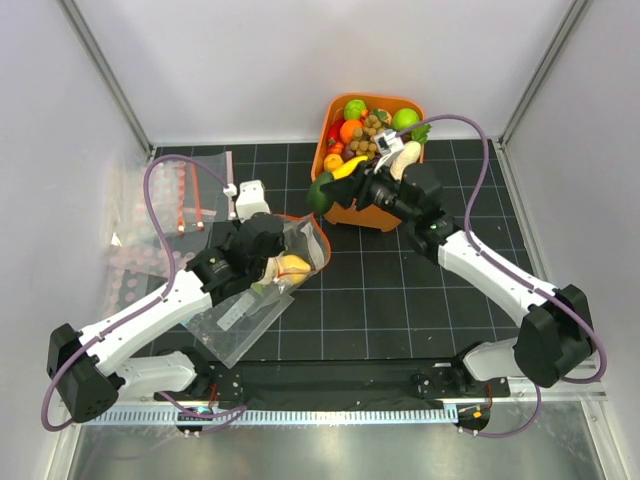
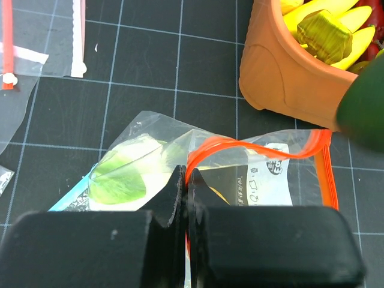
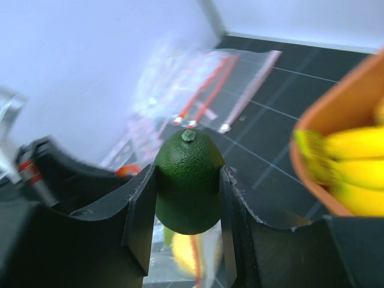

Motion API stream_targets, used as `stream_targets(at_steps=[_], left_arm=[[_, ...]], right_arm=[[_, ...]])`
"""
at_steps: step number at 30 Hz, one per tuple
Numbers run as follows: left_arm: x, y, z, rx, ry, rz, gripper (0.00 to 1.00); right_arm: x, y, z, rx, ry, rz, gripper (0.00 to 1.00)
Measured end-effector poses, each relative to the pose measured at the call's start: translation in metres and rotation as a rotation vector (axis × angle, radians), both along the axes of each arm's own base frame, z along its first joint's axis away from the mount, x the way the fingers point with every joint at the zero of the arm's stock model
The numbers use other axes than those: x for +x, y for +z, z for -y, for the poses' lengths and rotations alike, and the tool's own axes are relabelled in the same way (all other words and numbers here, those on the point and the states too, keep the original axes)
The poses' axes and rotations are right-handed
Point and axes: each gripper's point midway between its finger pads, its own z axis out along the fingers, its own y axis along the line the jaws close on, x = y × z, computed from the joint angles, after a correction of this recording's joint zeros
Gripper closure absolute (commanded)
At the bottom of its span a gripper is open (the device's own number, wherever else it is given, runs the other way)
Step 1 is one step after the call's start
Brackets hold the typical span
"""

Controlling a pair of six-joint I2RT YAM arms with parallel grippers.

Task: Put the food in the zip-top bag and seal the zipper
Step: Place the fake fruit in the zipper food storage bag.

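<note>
The clear zip-top bag lies on the mat at left centre, its mouth held up. My left gripper is shut on the red-orange zipper at the mouth's edge, as the left wrist view shows. The bag's white label faces the camera. A yellow fruit and green-leaved cauliflower lie inside. My right gripper is shut on a dark green piece, held just above and beside the bag's mouth. A cluster of brown balls sits in the basket.
An orange basket of toy produce, with bananas, stands at back centre, close behind the right gripper. Spare clear bags lie at back left beside a small white object. Walls close in left, right and back.
</note>
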Motion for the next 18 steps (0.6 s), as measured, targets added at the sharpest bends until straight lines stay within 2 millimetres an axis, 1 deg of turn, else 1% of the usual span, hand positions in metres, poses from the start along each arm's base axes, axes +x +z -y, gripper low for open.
stream_targets(at_steps=[2, 5, 10, 14, 18], left_arm=[[0.0, 0.001, 0.0, -0.002, 0.0, 0.002, 1.0], [0.0, 0.001, 0.0, -0.002, 0.0, 0.002, 1.0], [0.001, 0.004, 0.0, -0.006, 0.002, 0.005, 1.0], [0.001, 0.005, -0.001, -0.007, 0.008, 0.005, 0.99], [0.004, 0.004, -0.007, -0.009, 0.027, 0.001, 0.99]], right_arm=[[-0.016, 0.007, -0.017, 0.002, 0.083, 0.05, 0.88], [-0.033, 0.015, -0.03, 0.006, 0.17, 0.111, 0.87], [-0.054, 0.022, -0.042, 0.002, 0.28, 0.19, 0.87], [-0.064, 0.023, -0.048, -0.016, 0.332, 0.235, 0.87], [-0.072, 0.019, -0.055, -0.042, 0.374, 0.268, 0.87]])
